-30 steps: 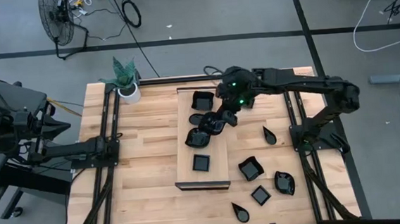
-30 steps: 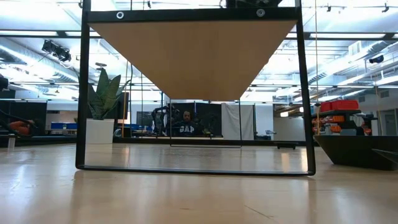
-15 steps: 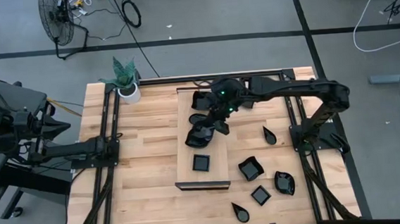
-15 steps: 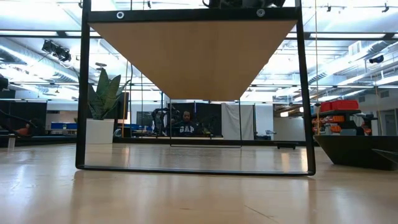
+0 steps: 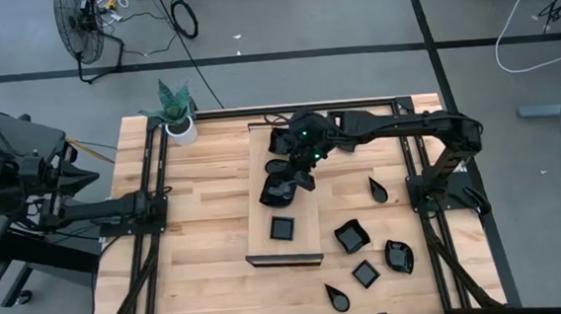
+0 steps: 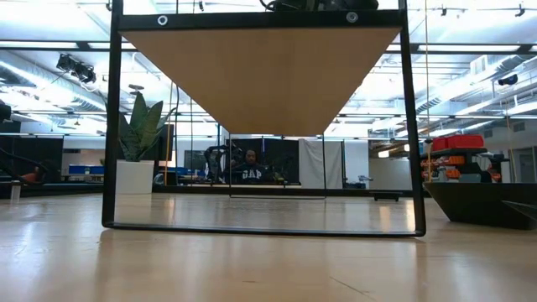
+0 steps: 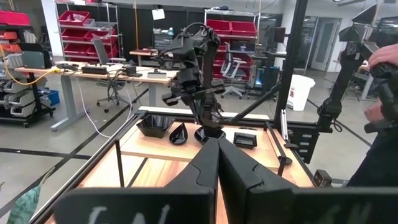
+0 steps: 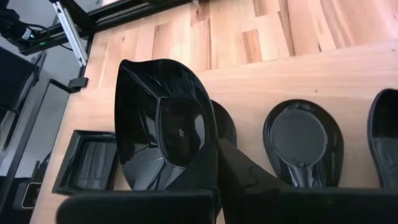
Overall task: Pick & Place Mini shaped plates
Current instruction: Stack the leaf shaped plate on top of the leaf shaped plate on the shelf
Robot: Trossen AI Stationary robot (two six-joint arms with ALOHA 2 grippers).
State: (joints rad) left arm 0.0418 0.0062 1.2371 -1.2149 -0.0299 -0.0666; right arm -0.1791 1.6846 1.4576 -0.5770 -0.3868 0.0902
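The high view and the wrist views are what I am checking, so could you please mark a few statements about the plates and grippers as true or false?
1. The right gripper is shut on a black plate. True.
2. The left gripper is over the wooden board. False: it waits at the table's left edge, shut and empty.
3. A square plate lies on the board. True.
4. The potted plant stands at the table's near right corner. False: it is at the far left corner.
5. Several plates lie on the bare table right of the board, among them a teardrop plate. True.
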